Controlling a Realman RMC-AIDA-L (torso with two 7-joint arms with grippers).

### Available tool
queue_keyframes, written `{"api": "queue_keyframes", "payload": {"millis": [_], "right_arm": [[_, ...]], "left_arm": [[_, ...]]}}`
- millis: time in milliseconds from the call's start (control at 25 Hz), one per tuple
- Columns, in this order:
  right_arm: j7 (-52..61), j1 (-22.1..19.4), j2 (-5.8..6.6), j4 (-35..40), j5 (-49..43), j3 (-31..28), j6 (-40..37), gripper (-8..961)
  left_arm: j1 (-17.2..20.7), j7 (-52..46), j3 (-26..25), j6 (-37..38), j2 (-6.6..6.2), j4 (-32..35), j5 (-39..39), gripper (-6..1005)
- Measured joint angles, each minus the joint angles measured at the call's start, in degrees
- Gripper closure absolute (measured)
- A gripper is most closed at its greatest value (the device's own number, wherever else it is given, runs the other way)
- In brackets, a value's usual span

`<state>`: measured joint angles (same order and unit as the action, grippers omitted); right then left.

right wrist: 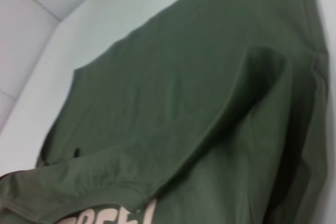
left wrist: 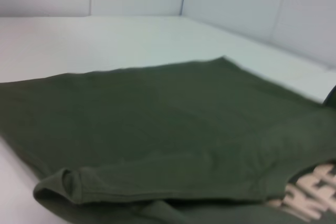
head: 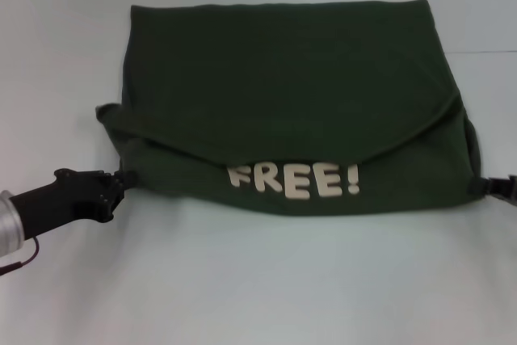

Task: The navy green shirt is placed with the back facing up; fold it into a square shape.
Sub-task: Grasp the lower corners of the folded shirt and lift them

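Olive green shirt (head: 283,94) lies folded on table (head: 258,280).

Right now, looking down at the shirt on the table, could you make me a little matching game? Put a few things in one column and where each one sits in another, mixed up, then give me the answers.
Things:
1. shirt
2. FREE! lettering
3. left hand
4. right hand

Places:
A. at the shirt's near left corner
B. spread across the middle of the table
C. at the picture's right edge, by the shirt's near right corner
D. on the near strip of cloth, below the curved folded-over edge

Pairs: 1-B, 2-D, 3-A, 4-C
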<state>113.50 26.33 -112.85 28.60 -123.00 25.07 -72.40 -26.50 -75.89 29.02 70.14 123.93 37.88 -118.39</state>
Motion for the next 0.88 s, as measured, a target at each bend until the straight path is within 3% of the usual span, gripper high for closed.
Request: {"api": "queue_keyframes", "payload": {"millis": [360, 880], "right_arm": [[-4.51, -6.92, -0.56, 5.60, 0.13, -1.39, -12.28, 926], [-8.91, -16.78, -0.54, 10.94, -0.42, -4.27, -26.00, 908]], "left_arm": [[5.03, -11.53, -3.19, 16.73, 0.23, 6.60, -0.45, 997], [10.64, -13.46, -13.13, 37.32, 0.14, 9.55, -9.79, 996]]}}
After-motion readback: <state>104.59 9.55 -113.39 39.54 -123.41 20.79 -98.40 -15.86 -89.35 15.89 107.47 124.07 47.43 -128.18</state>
